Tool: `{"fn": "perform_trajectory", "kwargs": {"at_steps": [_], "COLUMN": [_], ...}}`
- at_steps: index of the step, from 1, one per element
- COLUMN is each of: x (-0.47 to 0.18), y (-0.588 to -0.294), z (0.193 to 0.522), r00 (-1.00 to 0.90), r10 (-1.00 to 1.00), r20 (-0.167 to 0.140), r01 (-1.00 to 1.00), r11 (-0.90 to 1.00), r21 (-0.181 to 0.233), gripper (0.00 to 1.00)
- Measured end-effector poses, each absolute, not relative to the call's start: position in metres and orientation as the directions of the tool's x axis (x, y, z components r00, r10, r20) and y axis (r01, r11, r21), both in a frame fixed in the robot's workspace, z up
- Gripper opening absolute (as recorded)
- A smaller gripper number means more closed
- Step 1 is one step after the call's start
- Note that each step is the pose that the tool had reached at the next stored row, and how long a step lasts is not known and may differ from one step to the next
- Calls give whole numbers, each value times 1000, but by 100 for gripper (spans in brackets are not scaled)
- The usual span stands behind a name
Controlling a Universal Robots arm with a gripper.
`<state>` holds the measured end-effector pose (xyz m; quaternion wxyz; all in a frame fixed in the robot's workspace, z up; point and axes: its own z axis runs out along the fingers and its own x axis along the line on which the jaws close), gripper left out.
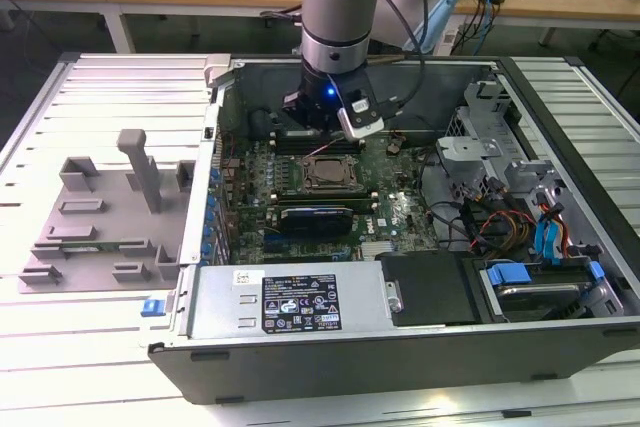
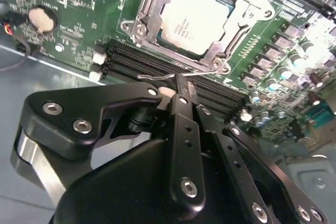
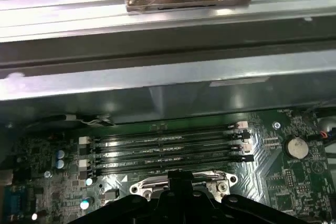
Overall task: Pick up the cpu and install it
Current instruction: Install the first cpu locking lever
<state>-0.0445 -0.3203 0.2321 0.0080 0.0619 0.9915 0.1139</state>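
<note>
Jaws: shut. In both wrist views the black gripper [image 2: 181,86] shows as linkage seen edge-on, and nothing is visibly held at its tip.

Exterior view, its left to its right:
- Grey tray [image 1: 75,222] with moulded holders lies on the slatted table [image 1: 60,117], beside the open computer case [image 1: 200,247].
- Inside the case, the green motherboard [image 1: 385,212] lies flat.
- The arm [image 1: 340,7] comes down over the board, with the gripper [image 1: 318,115] low above the memory slots [image 1: 310,139], on the far side of the socket [image 1: 330,173].
- Toward the right: cable bundles and a drive bay with blue tabs [image 1: 530,277].

Second wrist view:
- Coin cell [image 2: 42,18] on the board.
- The cpu [image 2: 197,17], silvery top up, sits seated flat inside the socket's metal frame [image 2: 144,22]. It is apart from the gripper.
- A thin wire lever [image 2: 178,75] runs along the socket edge, just beyond the gripper tip. Whether they touch cannot be told.

First wrist view: the gripper [image 3: 178,179] is at the socket's far edge, with four memory slots [image 3: 168,150] beyond it.
</note>
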Motion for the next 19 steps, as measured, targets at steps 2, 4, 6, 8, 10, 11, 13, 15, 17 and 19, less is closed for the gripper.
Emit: {"fn": "perform_trajectory", "kwargs": {"at_steps": [2, 4, 6, 8, 10, 11, 13, 15, 17, 19], "x": [-43, -43, -43, -43, -43, -43, -43, -39, -39, -39], "y": [-320, -319, -316, -313, -311, -311, -310, -310, -310, -310], "z": [230, 227, 224, 223, 223, 222, 221, 218, 217, 216], "r00": [-990, -989, -989, -989, -989, -989, -989, -986, -985, -982], "r10": [139, 149, 150, 151, 151, 151, 151, 164, 174, 187], "r20": [-2, -2, -2, -2, -2, -2, -2, -2, -2, -2], "r01": [135, 144, 146, 147, 147, 147, 147, 159, 169, 181], "r11": [964, 963, 963, 963, 963, 963, 963, 961, 959, 957], "r21": [227, 227, 227, 227, 227, 227, 227, 227, 227, 227], "gripper": [11, 11, 11, 11, 11, 11, 11, 11, 11, 11]}}
